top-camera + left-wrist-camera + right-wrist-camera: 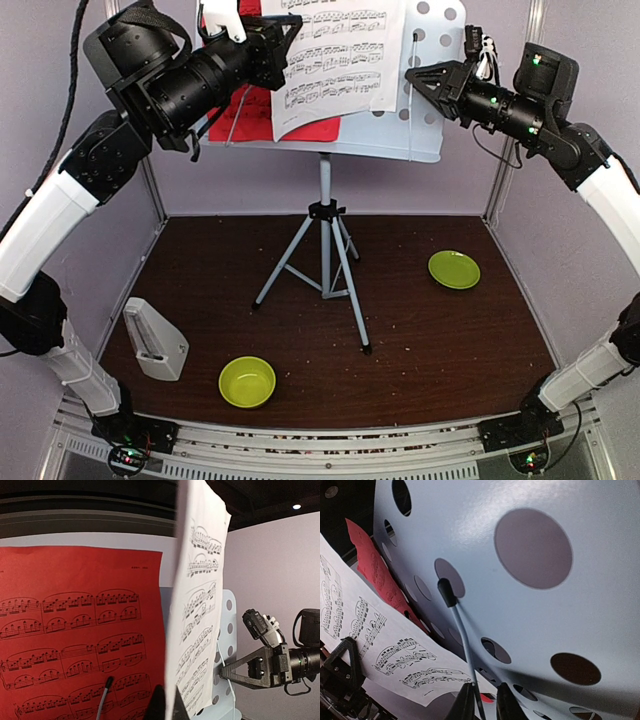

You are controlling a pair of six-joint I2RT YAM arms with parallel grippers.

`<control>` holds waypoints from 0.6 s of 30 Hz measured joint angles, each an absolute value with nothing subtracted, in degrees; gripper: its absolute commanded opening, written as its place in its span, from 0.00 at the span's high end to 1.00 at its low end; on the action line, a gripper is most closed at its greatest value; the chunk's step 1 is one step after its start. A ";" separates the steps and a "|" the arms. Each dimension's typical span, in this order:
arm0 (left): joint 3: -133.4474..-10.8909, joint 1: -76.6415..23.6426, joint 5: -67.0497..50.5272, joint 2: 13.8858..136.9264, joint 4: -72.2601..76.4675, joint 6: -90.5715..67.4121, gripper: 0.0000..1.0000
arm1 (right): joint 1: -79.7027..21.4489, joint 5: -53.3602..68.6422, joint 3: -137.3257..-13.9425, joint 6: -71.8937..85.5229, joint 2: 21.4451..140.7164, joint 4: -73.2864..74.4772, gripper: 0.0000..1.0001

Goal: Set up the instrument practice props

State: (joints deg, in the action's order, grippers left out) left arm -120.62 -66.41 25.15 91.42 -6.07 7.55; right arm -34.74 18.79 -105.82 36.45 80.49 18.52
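Note:
The pale perforated music stand rises on its tripod at the back centre. A red sheet lies on its left half, and a white sheet hangs partly in front of it. My left gripper is shut on the white sheet at its left edge, beside the red sheet. My right gripper is narrowly open around the stand's thin page-holder wire. The wire touches one finger, with a gap to the other. The grey metronome stands on the table at the front left.
A lime-green bowl sits at the front centre, and a flat green plate lies to the right of the tripod legs. Purple walls close in the dark table on three sides.

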 measured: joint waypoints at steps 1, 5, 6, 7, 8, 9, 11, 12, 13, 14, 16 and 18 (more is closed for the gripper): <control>-120.62 -66.41 25.19 91.48 -6.07 7.70 1.00 | -34.76 18.96 -105.80 36.40 80.49 18.44 0.86; -120.64 -66.41 25.39 92.01 -5.91 8.36 1.00 | -34.76 19.35 -105.75 36.25 80.49 18.22 0.92; -120.66 -66.41 25.43 92.25 -5.89 8.58 1.00 | -34.79 19.46 -105.75 36.14 80.49 18.20 0.93; -120.66 -66.41 25.50 92.44 -5.85 8.71 1.00 | -34.79 19.57 -105.75 36.21 80.49 18.17 0.95; -120.66 -66.41 25.54 92.62 -5.82 8.82 1.00 | -34.81 19.66 -105.75 36.14 80.49 18.15 0.97; -120.66 -66.41 25.56 92.79 -5.78 8.97 1.00 | -34.83 19.70 -105.75 35.97 80.49 18.15 0.99; -120.66 -66.41 25.78 93.08 -5.65 9.23 1.00 | -34.83 19.73 -105.75 35.70 80.49 18.15 1.00; -120.66 -66.41 25.91 93.14 -5.63 9.39 1.00 | -34.83 19.75 -105.75 35.59 80.49 18.15 1.00; -120.66 -66.41 26.15 93.23 -5.58 9.54 1.00 | -34.81 19.75 -105.75 35.31 80.49 18.15 1.00; -120.66 -66.41 26.70 93.27 -5.50 9.63 1.00 | -34.81 19.75 -105.73 35.20 80.47 18.09 1.00; -120.66 -66.41 28.23 93.38 -5.04 10.02 1.00 | -34.83 19.75 -105.36 34.87 80.31 17.69 1.00; -120.66 -66.41 30.39 93.47 -4.25 10.52 1.00 | -34.83 19.73 -104.60 34.41 79.96 16.91 1.00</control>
